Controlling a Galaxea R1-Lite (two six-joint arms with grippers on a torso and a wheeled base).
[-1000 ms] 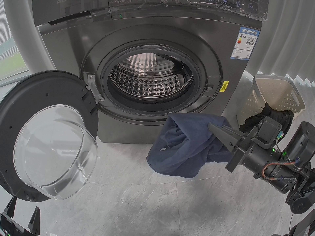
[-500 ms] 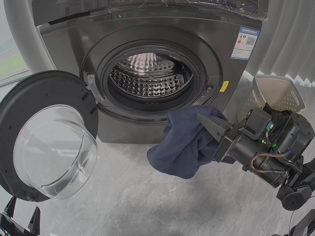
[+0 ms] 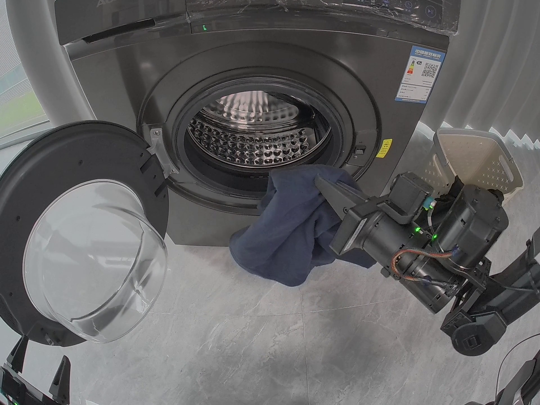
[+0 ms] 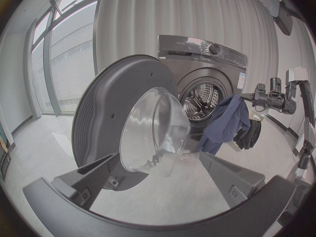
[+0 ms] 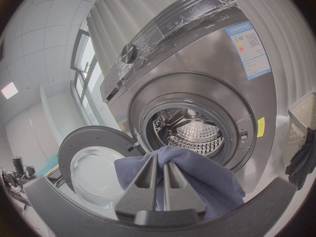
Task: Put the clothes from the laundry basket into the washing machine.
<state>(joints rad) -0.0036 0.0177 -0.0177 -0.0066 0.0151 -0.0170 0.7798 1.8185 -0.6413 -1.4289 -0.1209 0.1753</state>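
One blue label point(image 3: 419, 74) on washing machine point(image 3: 112, 94); right tool point(image 5: 160, 160) pinching navy garment point(image 3: 281, 232).

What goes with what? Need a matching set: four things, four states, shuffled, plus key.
Things
1. blue garment
2. washer door
3. black garment
4. left gripper

States
a. swung wide open
b. draped over the laundry basket rim
c. clamped in the right gripper, hanging at the drum opening
d. jaws apart, holding nothing

Pairs: 1-c, 2-a, 3-b, 4-d
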